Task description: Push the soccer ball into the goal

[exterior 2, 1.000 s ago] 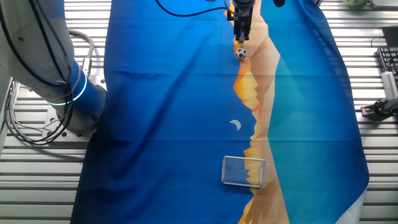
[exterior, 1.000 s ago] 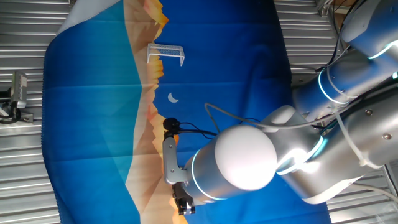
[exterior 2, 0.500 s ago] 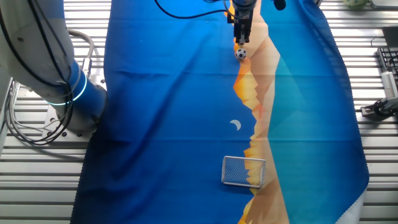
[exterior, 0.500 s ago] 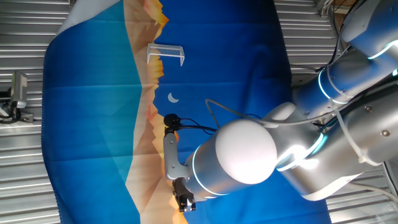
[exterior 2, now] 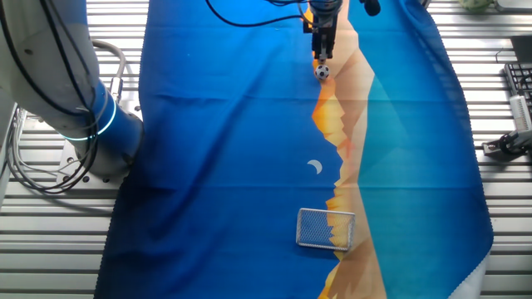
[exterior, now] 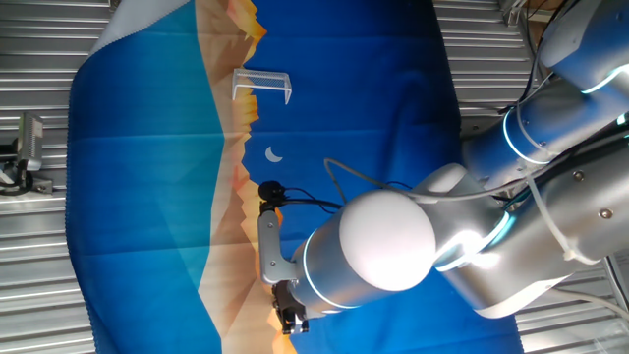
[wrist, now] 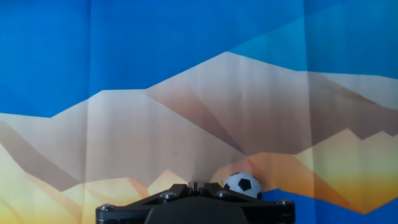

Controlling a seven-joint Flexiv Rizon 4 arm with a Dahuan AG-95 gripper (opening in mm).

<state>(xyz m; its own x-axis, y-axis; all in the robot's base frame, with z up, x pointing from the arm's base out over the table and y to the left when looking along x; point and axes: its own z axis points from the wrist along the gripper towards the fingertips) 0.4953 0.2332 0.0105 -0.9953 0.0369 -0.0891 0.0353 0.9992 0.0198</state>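
The soccer ball [exterior 2: 322,71] is a tiny white sphere with black patches, lying on the orange mountain print of the blue cloth. My gripper [exterior 2: 322,56] stands just behind it, fingertips close to the ball. In the hand view the soccer ball [wrist: 242,184] sits just right of my gripper [wrist: 194,185], whose jaws are pressed together with nothing between them. The goal [exterior 2: 326,228] is a pale mesh frame far down the cloth, roughly in line with the ball. From the opposite side the goal [exterior: 261,86] shows near the top. There the arm hides the ball, and my gripper [exterior: 287,320] is at the bottom.
A white printed crescent [exterior 2: 315,167] lies flat between ball and goal. The arm's base [exterior 2: 83,100] stands off the cloth's left edge. A black cable [exterior: 295,202] runs over the cloth near the hand. Small metal parts [exterior 2: 509,141] lie on the slatted table beside the cloth.
The arm shifted very slightly a second ago. Since then nothing has visibly moved. The ball rests in the same spot.
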